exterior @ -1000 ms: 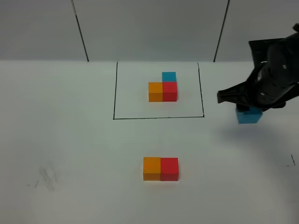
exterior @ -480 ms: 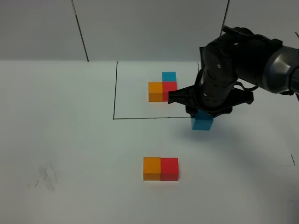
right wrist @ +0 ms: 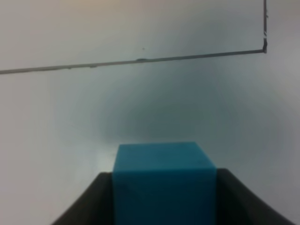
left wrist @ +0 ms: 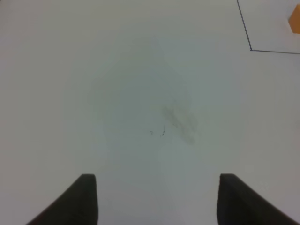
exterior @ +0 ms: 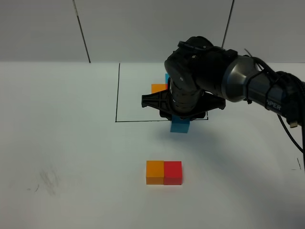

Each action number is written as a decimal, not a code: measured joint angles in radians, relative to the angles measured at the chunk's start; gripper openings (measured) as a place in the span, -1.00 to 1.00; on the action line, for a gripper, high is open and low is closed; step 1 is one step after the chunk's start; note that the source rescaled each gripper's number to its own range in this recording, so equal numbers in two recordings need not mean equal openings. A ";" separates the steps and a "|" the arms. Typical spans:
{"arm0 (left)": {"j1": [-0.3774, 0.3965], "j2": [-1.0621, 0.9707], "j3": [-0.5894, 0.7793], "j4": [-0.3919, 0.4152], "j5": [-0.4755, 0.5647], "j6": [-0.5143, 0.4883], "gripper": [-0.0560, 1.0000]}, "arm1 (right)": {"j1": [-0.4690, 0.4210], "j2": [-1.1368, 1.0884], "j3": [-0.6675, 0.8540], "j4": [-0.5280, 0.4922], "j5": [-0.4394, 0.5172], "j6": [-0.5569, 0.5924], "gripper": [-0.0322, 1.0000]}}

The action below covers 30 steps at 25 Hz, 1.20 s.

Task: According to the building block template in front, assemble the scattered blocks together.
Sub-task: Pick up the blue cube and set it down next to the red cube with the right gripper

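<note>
My right gripper [exterior: 181, 119] is shut on the light blue cube [exterior: 180, 125] and holds it above the table, just in front of the black frame line [exterior: 143, 120]. The cube fills the space between the fingers in the right wrist view [right wrist: 163, 180]. The loose orange cube [exterior: 155, 172] and red cube [exterior: 172, 172] sit side by side, touching, nearer the front. The framed template is mostly hidden behind the arm; only its orange cube [exterior: 158, 88] and a sliver of blue show. My left gripper [left wrist: 157, 199] is open and empty over bare table.
The right arm [exterior: 248, 86] reaches in from the right across the frame. A faint smudge [exterior: 49, 180] marks the table at the front left, also in the left wrist view [left wrist: 180, 119]. A frame corner [left wrist: 251, 48] and an orange cube edge [left wrist: 295, 19] show there.
My right gripper has carried the light blue cube leftward from the right edge to the front of the frame, now covering most of the template. The orange and red pair has not moved.
</note>
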 joint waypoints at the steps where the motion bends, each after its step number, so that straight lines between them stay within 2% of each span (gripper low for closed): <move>1: 0.000 0.000 0.000 0.000 0.000 0.000 -0.44 | 0.010 0.007 0.000 -0.020 0.001 0.032 -0.50; 4: 0.000 0.000 0.000 0.000 0.000 0.000 -0.44 | 0.025 0.011 0.000 -0.057 0.003 0.086 -0.50; 12: 0.000 0.000 0.000 0.000 -0.001 0.000 -0.44 | 0.025 0.045 -0.001 -0.042 0.088 0.101 -0.51; 30: 0.000 0.000 0.000 0.000 -0.001 0.000 -0.44 | 0.084 0.078 -0.001 -0.017 0.092 0.090 -0.51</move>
